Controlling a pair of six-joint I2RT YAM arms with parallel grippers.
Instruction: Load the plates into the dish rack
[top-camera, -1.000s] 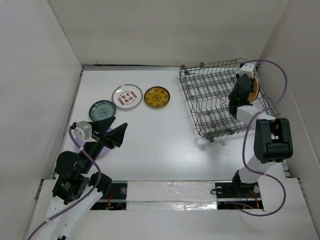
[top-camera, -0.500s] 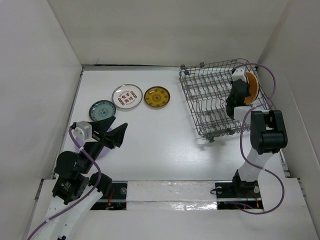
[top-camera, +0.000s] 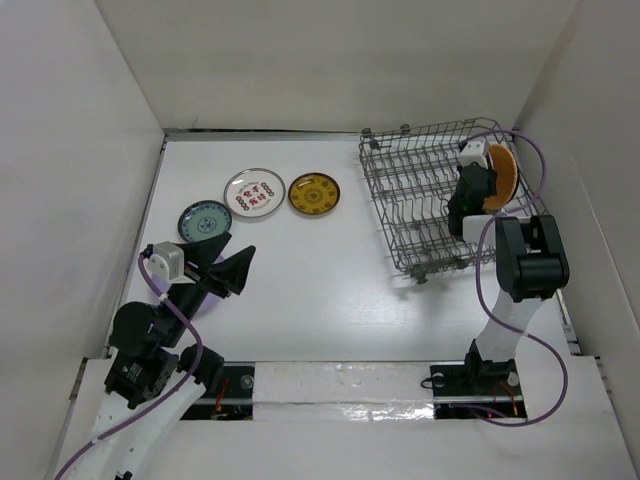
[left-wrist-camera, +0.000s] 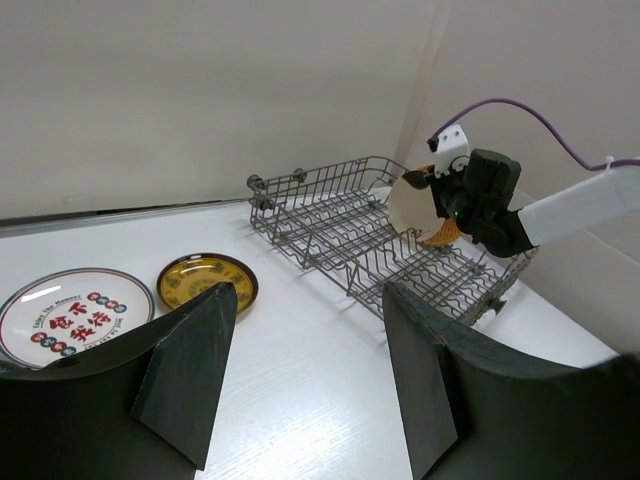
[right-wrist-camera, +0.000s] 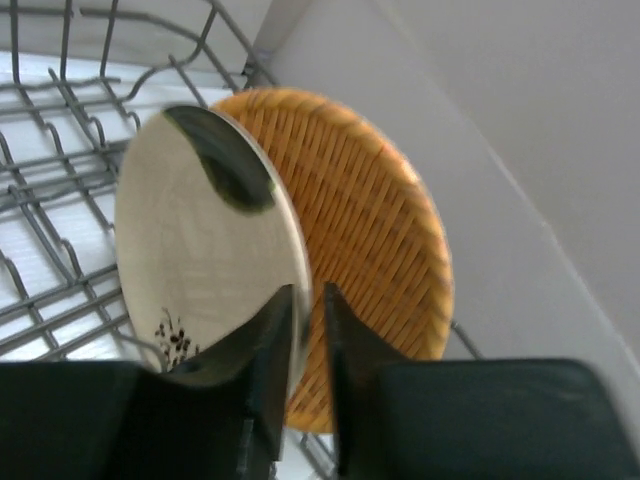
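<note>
My right gripper is starting to let go of the rim of the cream plate, on edge over the far right end of the grey wire dish rack. In the right wrist view the gripper is around the rim of the cream plate, with a separate woven orange plate behind it to the right. My left gripper is open and empty, just near of the teal plate. The white plate with red marks and the dark yellow plate lie flat on the table. A lavender plate shows partly under the left gripper; no black plate is in view.
White walls close in the table on the left, back and right, and the rack's right side stands close to the right wall. In the left wrist view, between the open fingers, lie the yellow plate and the rack.
My right gripper has moved down over the rack with the cream plate in it. The left arm and the plates on the table have not moved.
</note>
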